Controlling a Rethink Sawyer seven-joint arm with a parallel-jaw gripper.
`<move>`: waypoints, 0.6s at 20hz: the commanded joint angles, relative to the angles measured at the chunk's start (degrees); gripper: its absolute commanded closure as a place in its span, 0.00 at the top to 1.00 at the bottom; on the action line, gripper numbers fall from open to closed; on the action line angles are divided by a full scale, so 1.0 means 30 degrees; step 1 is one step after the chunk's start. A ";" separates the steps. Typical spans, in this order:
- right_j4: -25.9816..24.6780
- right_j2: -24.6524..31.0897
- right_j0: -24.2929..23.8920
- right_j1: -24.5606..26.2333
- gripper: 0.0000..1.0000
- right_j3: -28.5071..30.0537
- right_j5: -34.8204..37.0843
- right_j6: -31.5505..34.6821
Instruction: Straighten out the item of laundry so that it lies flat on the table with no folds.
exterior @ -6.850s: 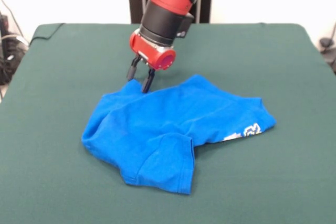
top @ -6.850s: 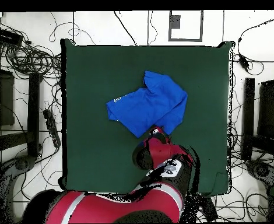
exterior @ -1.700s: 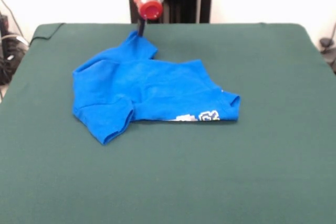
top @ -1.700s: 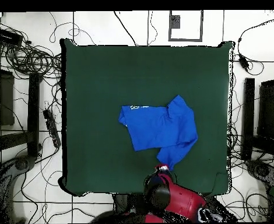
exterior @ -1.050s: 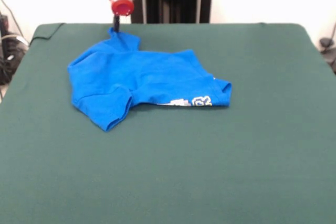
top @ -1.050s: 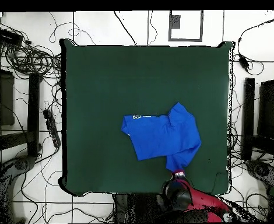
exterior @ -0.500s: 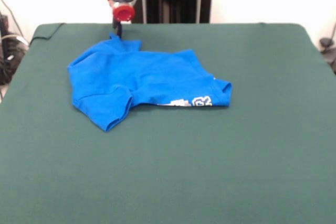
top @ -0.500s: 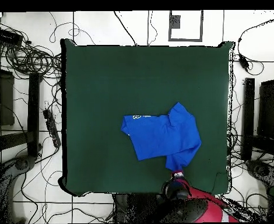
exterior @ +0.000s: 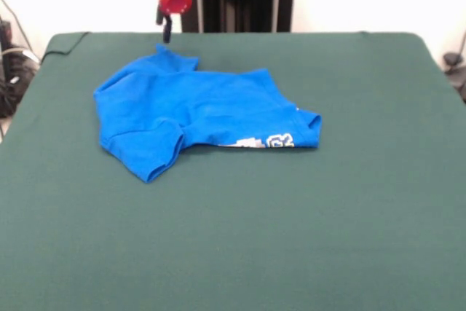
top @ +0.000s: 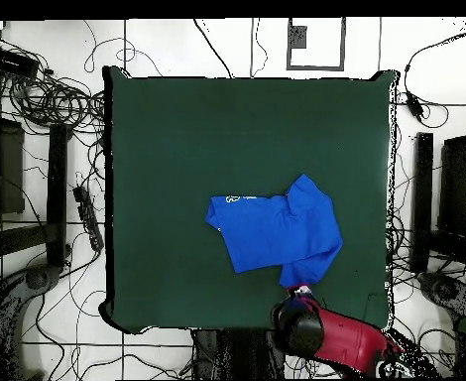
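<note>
Bright blue short-sleeved T-shirt [exterior: 193, 118] lies on the dark green felt-covered table [exterior: 349, 209], towards the robot's edge. Judged partly done: body spread, lower hem folded under, lettering half hidden, one sleeve doubled. Gripper [exterior: 167, 30] above the far sleeve tip, apparently clear of cloth; fingers spread. Both views show the full outline

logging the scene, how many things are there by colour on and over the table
blue: 1, the T-shirt
dark green: 1, the table
red and black: 1, the gripper just above the shirt's far corner
total: 3
</note>
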 commanded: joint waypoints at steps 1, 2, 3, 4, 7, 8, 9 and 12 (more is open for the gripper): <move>0.1326 0.3268 -0.0446 -0.3740 1.00 -0.1032 0.6300 -0.1979; 0.1354 0.3689 -0.0699 -0.4107 1.00 -0.1058 0.6919 -0.2239; 0.1308 0.3882 -0.0789 -0.4303 1.00 -0.1177 0.7351 -0.2389; 0.1437 0.4563 -0.1116 -0.4702 1.00 -0.1130 0.7882 -0.2642; 0.1464 0.5852 -0.1728 -0.5061 1.00 -0.1166 0.7774 -0.2729; 0.1523 0.6324 -0.1849 -0.5124 1.00 -0.1148 0.7532 -0.2599; 0.1446 0.6521 -0.1873 -0.5121 1.00 -0.1235 0.7543 -0.2518; 0.1118 0.7215 -0.1728 -0.4763 1.00 -0.1406 0.6385 -0.1920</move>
